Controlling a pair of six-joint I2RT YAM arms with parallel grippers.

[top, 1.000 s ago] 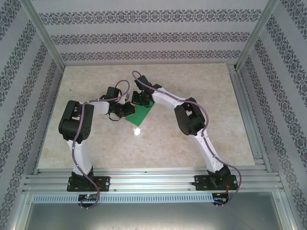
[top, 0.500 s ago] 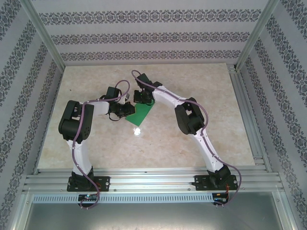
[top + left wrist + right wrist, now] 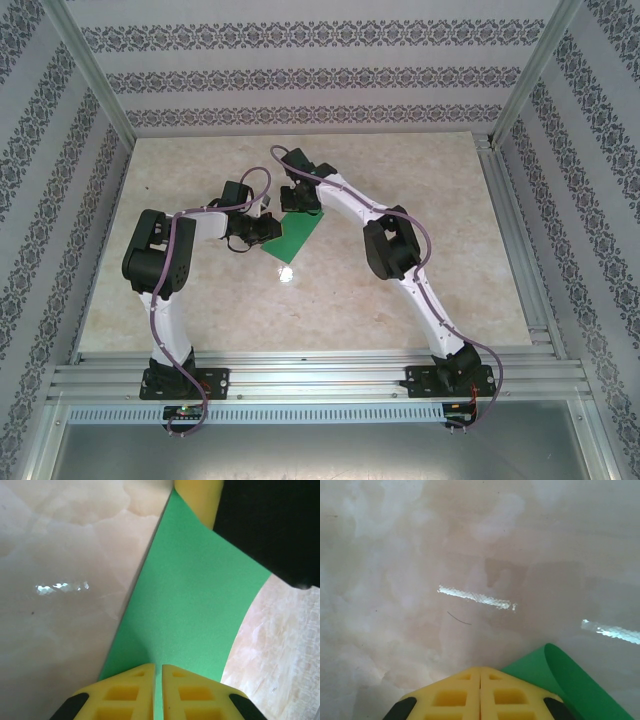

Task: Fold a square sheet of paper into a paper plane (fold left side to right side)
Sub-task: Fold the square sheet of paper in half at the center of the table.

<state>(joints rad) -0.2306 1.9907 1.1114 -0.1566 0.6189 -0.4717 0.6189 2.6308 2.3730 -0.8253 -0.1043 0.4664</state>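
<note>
Left claw [image 3: 158, 667] rests on green sheet [image 3: 192, 605]; closed right claw [image 3: 480, 670] sits beside it.

Marbled beige table [image 3: 400, 290] w/ green square sheet of paper [image 3: 296, 238] near ctr

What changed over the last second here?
The right gripper crept slightly toward the table's far side, and the square sheet of paper stayed where it was. The left gripper stayed in place, shut on the sheet. Nothing was released.
</note>
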